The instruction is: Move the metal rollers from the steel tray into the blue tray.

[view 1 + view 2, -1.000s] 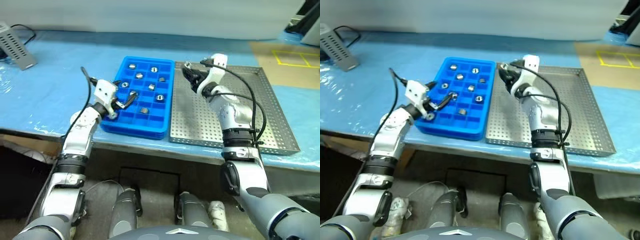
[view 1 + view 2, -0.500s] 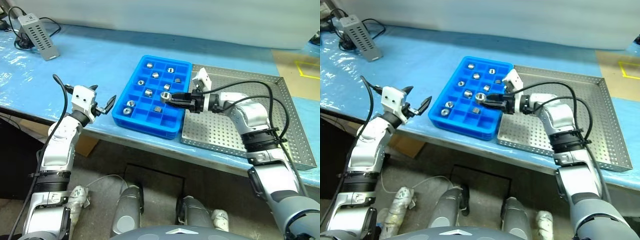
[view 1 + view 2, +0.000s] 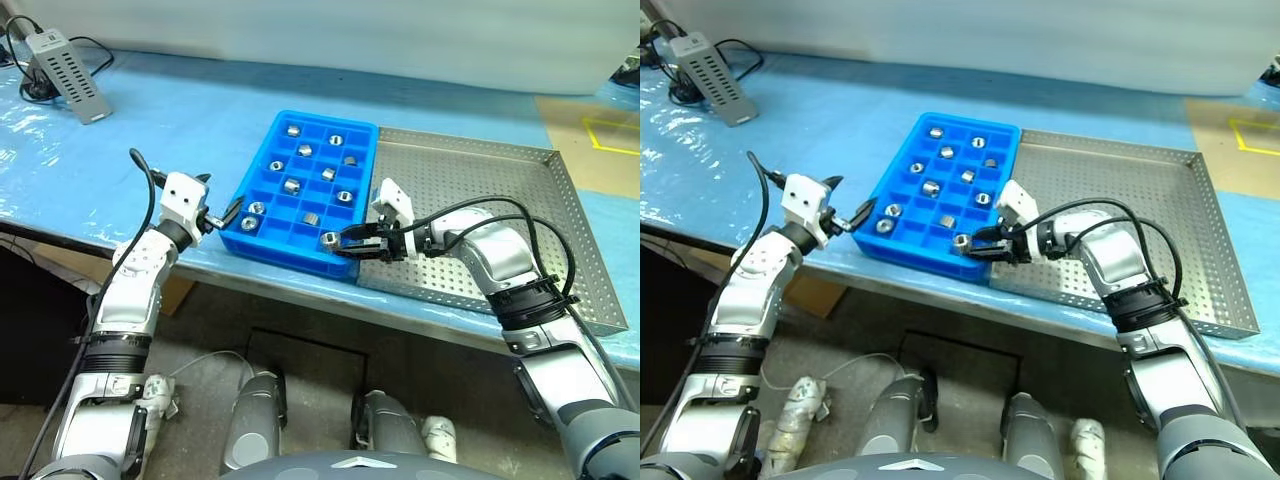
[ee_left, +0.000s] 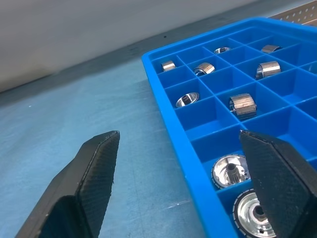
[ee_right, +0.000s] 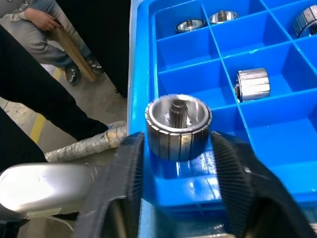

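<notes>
The blue tray (image 3: 280, 258) lies on the table with several metal rollers (image 3: 292, 186) in its compartments. Right of it is the steel tray (image 3: 470, 180), its perforated floor bare where I see it. My right gripper (image 3: 338, 243) reaches in from the right over the blue tray's near row. It is shut on one metal roller (image 5: 178, 124), with a finger (image 5: 131, 163) against each side, above a front compartment. My left gripper (image 3: 218, 198) hovers open just off the blue tray's left edge, with nothing between its fingers (image 4: 99, 163).
A grey perforated box (image 3: 62, 62) with cables sits at the table's back left. The table's front edge runs just below both trays. Past that edge, a seated person (image 5: 34, 20) is visible in the right wrist view. Yellow tape marks (image 3: 610, 135) lie at the far right.
My right gripper carried the roller from the steel tray's far corner across the blue tray, then down and back to its near row. The left gripper moved, still open, from over the blue tray to beside it. The camera shifted.
</notes>
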